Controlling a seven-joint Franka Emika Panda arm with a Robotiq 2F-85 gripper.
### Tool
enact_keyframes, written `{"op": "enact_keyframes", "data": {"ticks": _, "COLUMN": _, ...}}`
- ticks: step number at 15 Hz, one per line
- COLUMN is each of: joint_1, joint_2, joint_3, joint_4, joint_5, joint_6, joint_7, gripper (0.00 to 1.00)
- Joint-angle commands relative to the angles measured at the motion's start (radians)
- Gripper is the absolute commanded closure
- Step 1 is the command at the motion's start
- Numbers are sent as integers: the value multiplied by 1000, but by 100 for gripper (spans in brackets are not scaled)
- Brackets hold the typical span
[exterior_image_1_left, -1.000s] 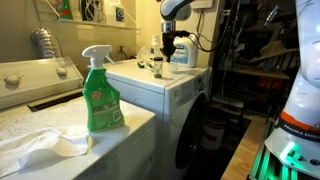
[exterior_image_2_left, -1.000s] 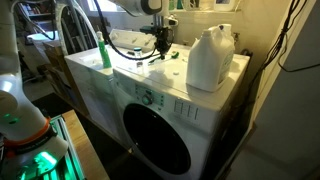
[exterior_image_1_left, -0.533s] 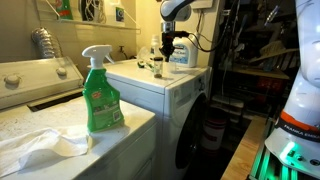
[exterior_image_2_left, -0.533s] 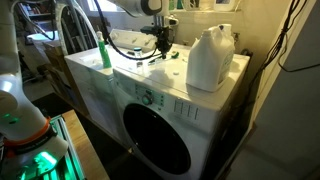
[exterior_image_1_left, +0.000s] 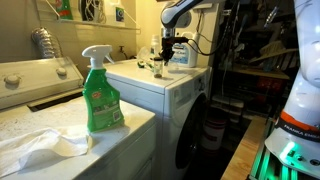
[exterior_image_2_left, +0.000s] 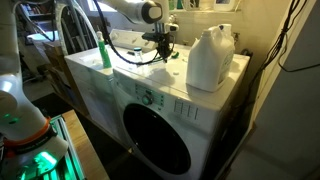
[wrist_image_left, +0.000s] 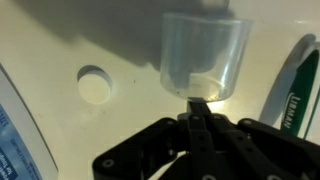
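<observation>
Clear plastic cup sat below the tool, whose fingers were clenched together on nothing. The cup showed against the white washing-machine worktop, between a small white round disc and a green labelled brush. Whether its base touched could not be told. Compared with half a second before, the tool had moved down, left of the white plastic jug.

Wrist view: cup is below fingers; disc lies on tabletop to its left; jug stands well apart.
</observation>
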Motion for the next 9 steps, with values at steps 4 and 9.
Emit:
{"op": "enact_keyframes", "data": {"ticks": 4, "joint_1": -20, "joint_2": -2, "joint_3": 9, "joint_4": -54, "joint_5": 24, "joint_6": 117, "joint_7": -46, "gripper": 100}}
{"op": "enact_keyframes", "data": {"ticks": 9, "joint_1": -9, "joint_2": -41, "joint_3": 29, "joint_4": -41, "joint_5": 46, "joint_6": 95, "joint_7": -63, "gripper": 99}}
